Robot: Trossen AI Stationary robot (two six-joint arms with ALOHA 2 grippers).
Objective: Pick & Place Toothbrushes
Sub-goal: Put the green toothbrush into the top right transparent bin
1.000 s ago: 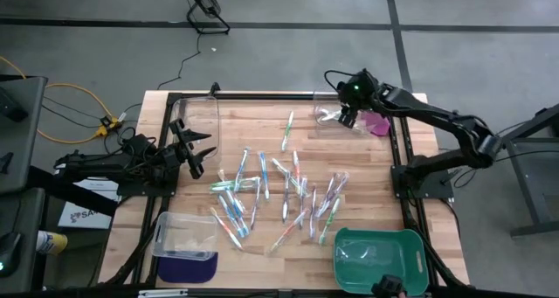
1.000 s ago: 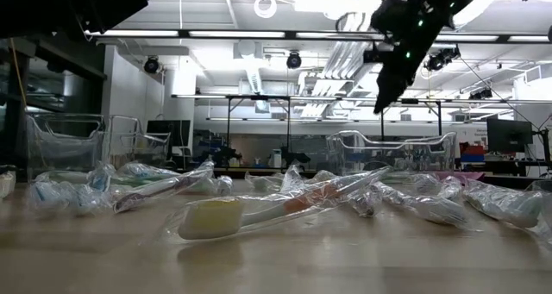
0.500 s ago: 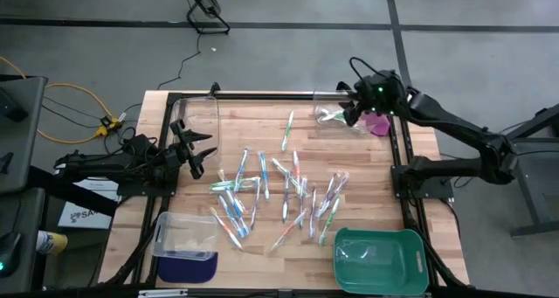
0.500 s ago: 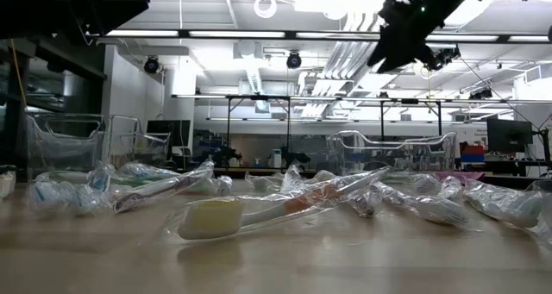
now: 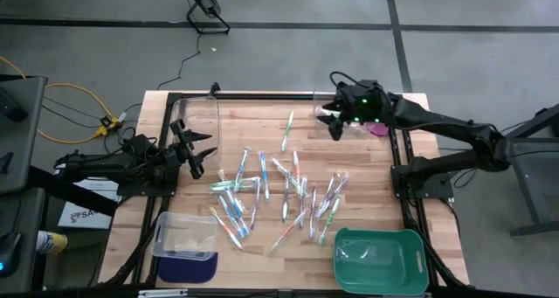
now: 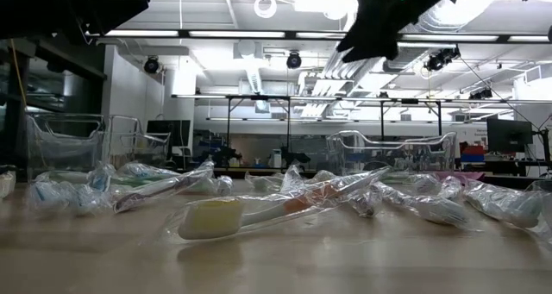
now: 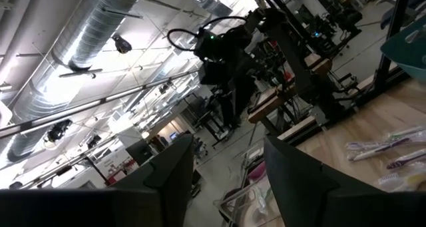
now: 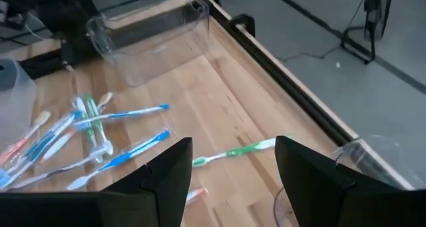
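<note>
Clear bin (image 5: 342,119) back right – green toothbrush (image 5: 330,115) inside; green tray (image 5: 380,256) unclear.

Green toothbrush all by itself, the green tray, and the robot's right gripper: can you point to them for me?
Lone green toothbrush (image 5: 287,129), high view, middle of its handle.
Green tray (image 5: 417,261), high view, on its right rim.
Right gripper (image 5: 333,126), high view, between its open fingertips.

Left arm: held raised at the left side, roughly level, with its hand (image 5: 197,152) at the left edge of the surface, fingers (image 7: 174,170) parted and holding nothing. Right arm: reaching in from the right side, elbow bent, with its hand (image 5: 334,123) raised above the far right corner, fingers (image 8: 170,176) spread apart, empty.
</note>
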